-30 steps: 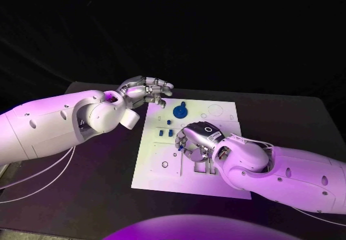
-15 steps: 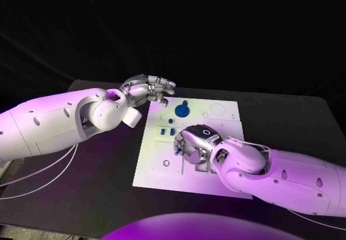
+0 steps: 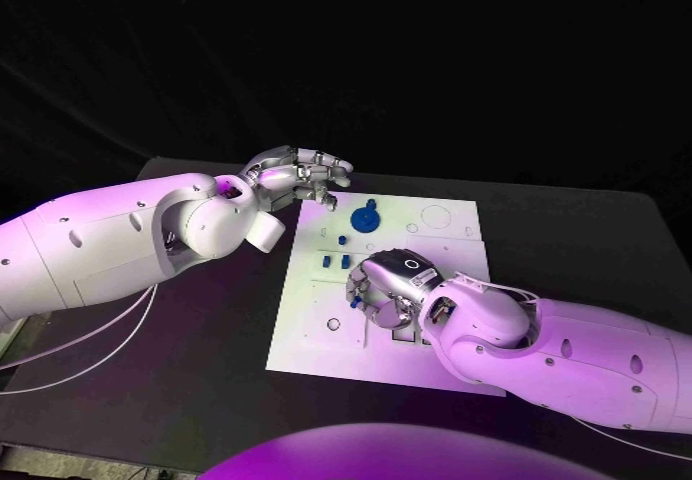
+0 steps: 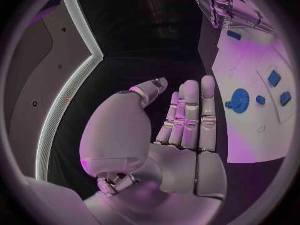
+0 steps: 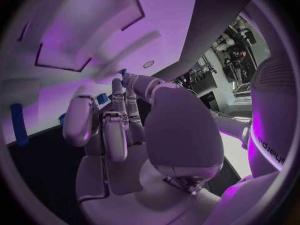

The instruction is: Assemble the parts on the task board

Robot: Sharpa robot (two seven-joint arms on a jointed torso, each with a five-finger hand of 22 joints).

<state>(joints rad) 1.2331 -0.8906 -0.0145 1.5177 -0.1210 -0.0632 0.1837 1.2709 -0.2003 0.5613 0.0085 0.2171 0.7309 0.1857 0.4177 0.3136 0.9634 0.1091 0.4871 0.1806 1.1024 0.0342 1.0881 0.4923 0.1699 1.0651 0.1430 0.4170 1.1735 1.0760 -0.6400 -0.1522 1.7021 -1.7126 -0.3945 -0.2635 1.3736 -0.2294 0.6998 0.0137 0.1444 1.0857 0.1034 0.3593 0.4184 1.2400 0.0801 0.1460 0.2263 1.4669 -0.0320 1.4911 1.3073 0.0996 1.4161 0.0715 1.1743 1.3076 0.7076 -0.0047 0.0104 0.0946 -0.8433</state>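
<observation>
Since a second ago, my right robot hand has slid a little toward me over the task board, and my left robot hand has hardly moved.

From the head view, the white task board lies in the middle of the dark surface. A round blue part sits near the far edge of the board. Some small blue parts sit a bit nearer to me, just beside my right robot hand. That hand is low over the middle of the board with its fingers curled down. I cannot tell if it holds anything. My left robot hand hangs past the far left corner of the board, fingers curled in, and I see nothing in it.

From the left wrist view, the left robot hand has its fingers straight and close together, with nothing in them. The round blue part and the small blue parts rest on the board, well apart from this hand.

From the right wrist view, the right robot hand has its fingers bent toward the board. A thin blue part lies on the board nearby. Little bits of blue show by the fingertips, but I cannot tell if they are pinched.

I think the job is partly done. Several openings on the board look unfilled, so more parts have to go in.
</observation>
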